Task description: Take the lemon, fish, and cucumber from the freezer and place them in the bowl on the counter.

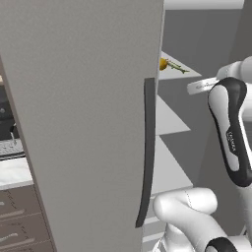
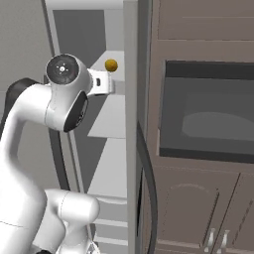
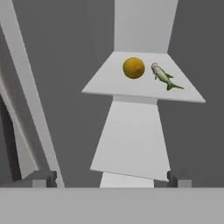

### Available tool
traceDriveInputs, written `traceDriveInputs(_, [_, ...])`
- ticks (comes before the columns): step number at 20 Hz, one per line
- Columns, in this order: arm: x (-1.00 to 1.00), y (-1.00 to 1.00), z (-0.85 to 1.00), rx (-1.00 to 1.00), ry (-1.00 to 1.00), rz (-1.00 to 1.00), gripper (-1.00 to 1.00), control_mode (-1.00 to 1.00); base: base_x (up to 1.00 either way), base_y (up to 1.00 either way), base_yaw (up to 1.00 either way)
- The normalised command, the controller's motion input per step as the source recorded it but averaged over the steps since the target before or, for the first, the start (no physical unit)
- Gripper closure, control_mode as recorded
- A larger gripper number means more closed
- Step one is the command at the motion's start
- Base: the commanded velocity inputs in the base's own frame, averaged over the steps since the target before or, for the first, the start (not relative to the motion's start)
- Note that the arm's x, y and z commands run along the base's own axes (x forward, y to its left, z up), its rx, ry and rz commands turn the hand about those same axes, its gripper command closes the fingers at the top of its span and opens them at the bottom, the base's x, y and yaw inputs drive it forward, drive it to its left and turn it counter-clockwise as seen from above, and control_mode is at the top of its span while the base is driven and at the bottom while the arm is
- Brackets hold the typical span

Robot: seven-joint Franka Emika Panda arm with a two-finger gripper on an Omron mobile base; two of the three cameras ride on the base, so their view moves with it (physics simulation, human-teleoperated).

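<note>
- With my gripper raised in front of the open freezer, my two dark fingertips stand wide apart at the bottom corners of the hand view, with nothing between them.
- On the upper pale shelf inside the freezer the lemon sits round and yellow-orange, near the middle of the shelf.
- Just beside the lemon, on its right in the hand view, lies the fish, slim and silvery green; the two look close but I cannot tell if they touch.
- From the left base view the lemon peeks out past the edge of the grey door, with the fish stretching away from it along the shelf.
- From the right base view the lemon shows on that same shelf, just beyond my white wrist.
- A long dark handle runs down the door's edge.
- Small pale writing runs along my forearm in the left base view, too small to read.
- To the freezer's right stands a built-in oven with a dark glass front, set in brown cabinets.
- At the far left the white marble counter lies over grey-brown drawers.
</note>
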Motion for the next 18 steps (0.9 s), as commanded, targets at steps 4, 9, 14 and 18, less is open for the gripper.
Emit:
traceDriveInputs(4, [0.68,-0.14,0.01,0.00,0.00,0.00,-1.00,-1.00,0.00,0.00,0.00])
traceDriveInputs(9, [0.58,-0.07,0.08,0.00,0.00,0.00,-1.00,-1.00,0.00,0.00,0.00])
traceDriveInputs(14, [0.49,0.00,0.04,0.00,0.00,0.00,-1.00,-1.00,0.00,0.00,0.00])
traceDriveInputs(18, [0.49,0.00,0.00,0.00,0.00,0.00,-1.00,-1.00,0.00,0.00,0.00])
